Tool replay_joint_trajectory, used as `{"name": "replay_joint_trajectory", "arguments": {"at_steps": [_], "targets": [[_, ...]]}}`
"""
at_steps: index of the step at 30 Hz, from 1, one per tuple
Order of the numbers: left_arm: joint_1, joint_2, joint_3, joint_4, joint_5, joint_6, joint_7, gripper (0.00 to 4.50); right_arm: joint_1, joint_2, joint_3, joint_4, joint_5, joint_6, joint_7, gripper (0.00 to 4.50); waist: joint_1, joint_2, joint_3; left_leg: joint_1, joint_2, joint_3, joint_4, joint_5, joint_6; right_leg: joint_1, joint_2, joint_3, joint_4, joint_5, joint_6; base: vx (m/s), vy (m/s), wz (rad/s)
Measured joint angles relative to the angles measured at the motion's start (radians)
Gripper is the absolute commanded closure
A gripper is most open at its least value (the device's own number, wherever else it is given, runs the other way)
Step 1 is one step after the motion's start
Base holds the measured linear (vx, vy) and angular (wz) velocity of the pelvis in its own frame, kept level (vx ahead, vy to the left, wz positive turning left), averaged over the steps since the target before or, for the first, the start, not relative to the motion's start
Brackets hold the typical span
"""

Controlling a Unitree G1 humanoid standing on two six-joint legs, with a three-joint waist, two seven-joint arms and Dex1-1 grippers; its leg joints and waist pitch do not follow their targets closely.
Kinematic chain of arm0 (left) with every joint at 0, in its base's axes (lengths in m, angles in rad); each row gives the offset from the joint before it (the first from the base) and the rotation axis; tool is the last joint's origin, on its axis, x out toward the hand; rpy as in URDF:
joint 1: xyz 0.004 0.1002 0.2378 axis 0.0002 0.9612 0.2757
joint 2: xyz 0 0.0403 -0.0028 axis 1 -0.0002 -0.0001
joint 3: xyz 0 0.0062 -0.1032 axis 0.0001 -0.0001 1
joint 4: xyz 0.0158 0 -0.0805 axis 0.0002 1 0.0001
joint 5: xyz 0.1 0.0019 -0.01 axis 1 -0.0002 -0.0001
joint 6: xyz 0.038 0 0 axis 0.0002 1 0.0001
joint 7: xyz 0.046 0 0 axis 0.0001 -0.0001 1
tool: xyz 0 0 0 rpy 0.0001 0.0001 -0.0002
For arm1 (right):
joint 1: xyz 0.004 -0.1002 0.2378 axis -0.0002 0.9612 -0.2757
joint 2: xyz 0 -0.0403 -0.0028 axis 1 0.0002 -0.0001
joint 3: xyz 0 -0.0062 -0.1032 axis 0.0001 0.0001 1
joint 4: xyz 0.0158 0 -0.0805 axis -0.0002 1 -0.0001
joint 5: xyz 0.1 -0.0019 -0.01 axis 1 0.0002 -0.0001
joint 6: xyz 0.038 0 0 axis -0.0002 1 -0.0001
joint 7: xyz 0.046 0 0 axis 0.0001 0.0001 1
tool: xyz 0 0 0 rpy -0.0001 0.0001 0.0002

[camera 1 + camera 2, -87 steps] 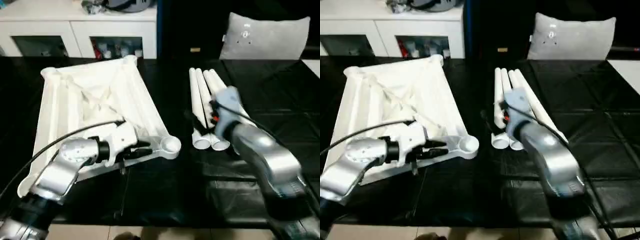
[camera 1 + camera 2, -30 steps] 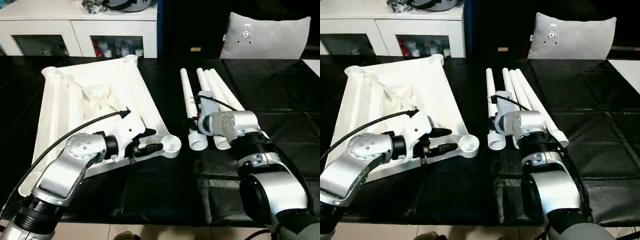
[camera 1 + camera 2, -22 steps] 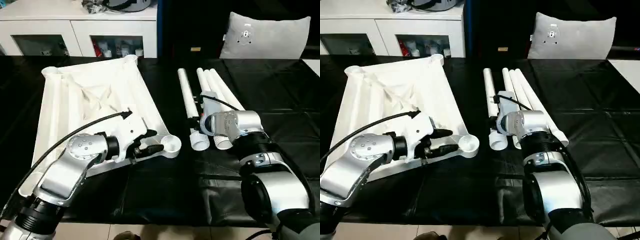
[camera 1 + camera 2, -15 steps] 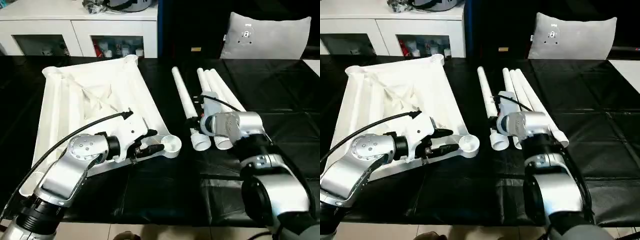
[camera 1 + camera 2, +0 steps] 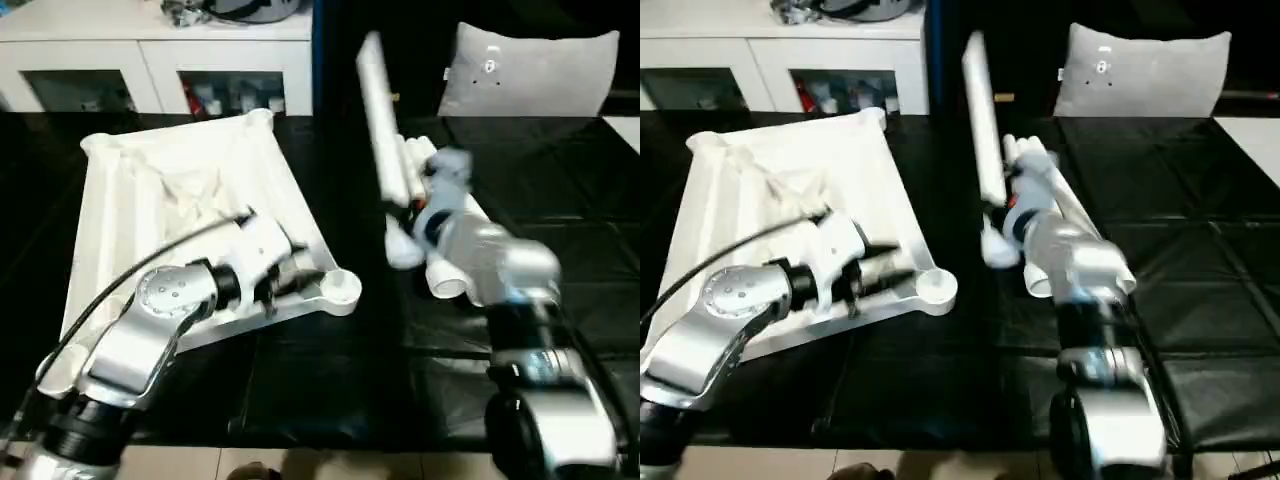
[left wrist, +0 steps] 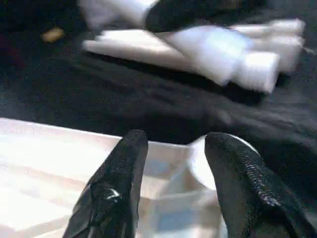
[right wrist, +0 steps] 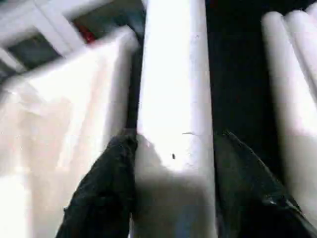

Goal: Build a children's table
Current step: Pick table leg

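Table top (image 5: pixel 190 190), white and upside down, lies on the black mat (image 5: pixel 330 400) at the robot's left, its ribbed underside facing up and its long axis running from the near left toward the cabinet (image 5: pixel 150 70) at the far edge. One round corner socket (image 5: pixel 345 287) sits at the near right corner; the near left corner is visible just left of the left forearm. The left gripper (image 6: pixel 173 148) is in the air over the top near that socket, its black fingers part open.

One leg (image 5: pixel 385 140) is off the mat, clamped between the fingers of the right gripper (image 7: pixel 171 144) near its thick end. It tilts steeply, narrow end up and toward the far side, thick end down beside the wrist, and is blurred. In the right wrist view the tube runs straight away between the two fingers (image 7: pixel 106 183), with the top's pale edge to one side.

The other legs (image 5: pixel 1065 215) lie side by side on the mat behind the right arm, pointing away from the robot; the arm covers much of them, so their count is unclear. A grey cushion (image 5: pixel 530 70) stands at the far right.
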Motion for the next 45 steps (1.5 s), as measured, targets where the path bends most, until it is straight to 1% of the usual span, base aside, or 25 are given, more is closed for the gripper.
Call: {"name": "replay_joint_trajectory", "arguments": {"at_steps": [1,2,4,7,8,10,11,12,15,19,21,25,27,29,32,34,35,36,38,39,40,42,43,44,45], "targets": [[-0.011,-0.010,0.011,0.010,-0.002,0.000,0.020,2.26,0.012,0.005,-0.007,-0.014,0.015,-0.006,0.013,2.62,0.000,0.000,0.000,0.000,0.000,0.000,0.000,0.000,0.000,0.000,0.000,0.000,0.000,0.000,0.000,0.000,0.000,0.00],[-0.035,-0.046,0.037,0.032,-0.016,0.000,0.054,2.26,0.048,0.005,-0.018,-0.049,0.048,-0.030,0.047,2.62,0.005,0.000,0.000,0.000,0.000,0.000,0.000,0.000,0.001,0.001,0.000,0.000,-0.001,0.001,0.000,0.000,0.000,0.00],[-0.071,-0.086,0.074,0.052,-0.042,0.001,0.091,1.99,0.093,0.006,-0.021,-0.086,0.085,-0.057,0.105,2.62,0.006,0.001,0.001,0.000,0.000,0.001,0.000,0.000,0.002,0.000,-0.001,0.000,-0.001,0.001,0.000,0.000,0.000,0.00],[-0.153,-0.166,0.139,0.088,-0.120,0.034,0.133,1.79,0.198,0.001,-0.027,-0.171,0.164,-0.103,0.260,2.63,0.016,0.001,0.001,0.000,0.000,0.001,0.000,0.001,0.003,0.000,-0.001,0.000,-0.001,0.002,0.000,0.000,0.000,0.00],[-0.178,-0.179,0.154,0.094,-0.137,0.042,0.143,1.66,0.222,0.002,-0.024,-0.188,0.186,-0.107,0.303,2.63,0.015,0.003,0.000,0.000,0.000,0.001,0.000,0.001,0.003,0.000,-0.001,0.000,-0.001,0.002,0.000,0.000,0.000,0.00],[-0.194,-0.195,0.162,0.095,-0.158,0.054,0.149,1.53,0.232,0.001,-0.024,-0.200,0.202,-0.108,0.335,2.63,0.010,0.007,-0.001,0.000,0.000,0.001,0.000,0.001,0.004,0.000,0.000,0.000,-0.001,0.003,0.000,0.000,0.000,0.00],[-0.196,-0.214,0.168,0.096,-0.176,0.071,0.151,1.40,0.235,0.000,-0.025,-0.209,0.210,-0.108,0.346,2.63,0.010,0.008,-0.001,0.000,0.000,0.001,0.000,0.002,0.005,0.000,0.000,0.000,-0.001,0.003,0.000,0.000,0.000,0.00],[-0.196,-0.227,0.172,0.098,-0.190,0.082,0.154,1.40,0.239,0.000,-0.030,-0.217,0.222,-0.108,0.353,2.63,0.011,0.009,-0.001,0.000,0.000,0.001,0.000,0.002,0.005,0.000,0.000,0.000,0.000,0.003,0.000,0.000,0.000,0.00],[-0.218,-0.298,0.227,0.107,-0.283,0.156,0.178,1.34,0.284,0.003,-0.034,-0.274,0.293,-0.093,0.392,2.63,0.022,0.009,-0.001,-0.001,0.001,0.001,0.000,0.003,0.005,0.000,0.000,0.000,-0.001,0.003,0.000,0.000,0.000,0.00],[-0.294,-0.350,0.301,0.109,-0.415,0.231,0.204,1.34,0.311,-0.005,-0.030,-0.319,0.345,-0.072,0.430,2.63,0.027,0.009,-0.001,-0.002,0.000,0.001,0.001,0.003,0.007,-0.001,-0.001,0.000,-0.001,0.004,-0.001,0.000,0.000,0.00],[-0.329,-0.377,0.325,0.108,-0.471,0.247,0.211,1.34,0.311,-0.007,-0.029,-0.342,0.367,-0.068,0.451,2.63,0.028,0.009,-0.001,-0.002,0.000,0.001,0.001,0.003,0.007,0.000,-0.001,0.000,-0.001,0.004,-0.001,0.000,0.000,0.00],[-0.334,-0.411,0.321,0.108,-0.503,0.260,0.209,1.34,0.314,-0.015,-0.027,-0.363,0.387,-0.062,0.463,2.63,0.027,0.010,-0.001,-0.003,0.000,0.001,0.001,0.003,0.007,-0.001,-0.001,0.000,-0.002,0.004,-0.001,0.000,0.000,0.00],[-0.331,-0.427,0.311,0.108,-0.510,0.271,0.208,1.34,0.325,-0.021,-0.021,-0.369,0.392,-0.060,0.460,2.63,0.027,0.011,-0.001,-0.003,0.000,0.001,0.001,0.003,0.007,-0.001,-0.001,0.000,-0.002,0.004,-0.001,0.000,0.000,0.00],[-0.322,-0.442,0.308,0.088,-0.547,0.301,0.209,1.34,0.353,-0.032,-0.004,-0.405,0.394,-0.055,0.451,2.63,0.027,0.012,0.000,-0.004,0.000,0.001,0.000,0.003,0.007,-0.002,-0.001,0.000,-0.002,0.004,-0.001,0.000,0.000,0.00],[-0.318,-0.437,0.293,0.066,-0.550,0.307,0.210,1.34,0.365,-0.042,0.020,-0.443,0.372,-0.065,0.435,2.63,0.024,0.015,-0.001,-0.007,0.000,0.001,0.000,0.003,0.007,-0.005,-0.001,0.000,-0.002,0.004,0.000,0.000,0.000,0.00],[-0.316,-0.428,0.274,0.061,-0.535,0.290,0.209,1.34,0.365,-0.036,0.036,-0.456,0.327,-0.104,0.411,2.63,0.024,0.015,-0.001,-0.007,0.000,0.001,0.000,0.004,0.007,-0.005,0.000,0.000,-0.002,0.004,0.000,0.000,0.000,0.00],[-0.314,-0.424,0.262,0.059,-0.519,0.273,0.209,1.07,0.365,-0.027,0.043,-0.462,0.304,-0.125,0.392,2.63,0.024,0.016,-0.001,-0.007,0.001,0.001,0.000,0.004,0.007,-0.005,0.000,-0.001,-0.002,0.005,0.000,0.000,0.000,0.00],[-0.311,-0.422,0.248,0.056,-0.499,0.257,0.210,1.00,0.366,-0.025,0.059,-0.463,0.275,-0.156,0.379,2.63,0.024,0.016,-0.001,-0.007,0.001,0.001,0.000,0.004,0.007,-0.005,-0.001,0.000,-0.002,0.005,0.000,0.000,0.000,0.00],[-0.297,-0.406,0.207,0.051,-0.442,0.209,0.210,0.95,0.368,-0.018,0.109,-0.463,0.180,-0.257,0.355,2.63,0.023,0.016,-0.001,-0.007,0.001,0.001,0.000,0.004,0.007,-0.005,0.000,0.000,-0.003,0.005,0.002,0.000,0.000,0.00],[-0.289,-0.404,0.189,0.052,-0.412,0.189,0.213,0.81,0.369,-0.005,0.132,-0.461,0.141,-0.305,0.344,2.63,0.023,0.015,-0.001,-0.008,0.001,0.001,0.000,0.004,0.007,-0.006,-0.001,0.000,-0.004,0.005,0.002,0.000,0.000,0.00],[-0.283,-0.403,0.173,0.054,-0.382,0.163,0.224,0.56,0.370,0.005,0.151,-0.457,0.105,-0.353,0.330,2.63,0.023,0.015,-0.001,-0.008,0.001,0.001,0.000,0.004,0.007,-0.006,0.000,0.000,-0.004,0.006,0.002,0.000,0.000,0.00],[-0.280,-0.405,0.156,0.070,-0.333,0.105,0.246,0.52,0.370,0.024,0.199,-0.439,0.032,-0.455,0.299,2.63,0.022,0.015,-0.001,-0.009,0.001,0.001,0.000,0.004,0.007,-0.007,0.000,0.000,-0.005,0.006,0.003,0.000,0.000,0.00],[-0.278,-0.407,0.154,0.073,-0.326,0.085,0.250,0.52,0.371,0.022,0.225,-0.429,-0.004,-0.497,0.289,2.63,0.022,0.015,-0.001,-0.010,0.001,0.001,0.000,0.004,0.007,-0.007,-0.001,0.000,-0.006,0.006,0.003,0.000,0.000,0.00],[-0.275,-0.412,0.152,0.075,-0.319,0.064,0.256,0.85,0.375,0.021,0.255,-0.415,-0.051,-0.543,0.275,2.63,0.022,0.015,-0.001,-0.012,0.001,0.001,0.000,0.003,0.007,-0.008,-0.001,0.000,-0.007,0.007,0.004,0.000,0.000,0.00],[-0.274,-0.414,0.151,0.075,-0.316,0.058,0.258,0.85,0.379,0.022,0.269,-0.406,-0.075,-0.566,0.270,2.63,0.021,0.015,-0.001,-0.013,0.001,0.001,0.000,0.003,0.007,-0.008,-0.001,0.000,-0.008,0.007,0.004,0.000,0.000,0.00]]}}
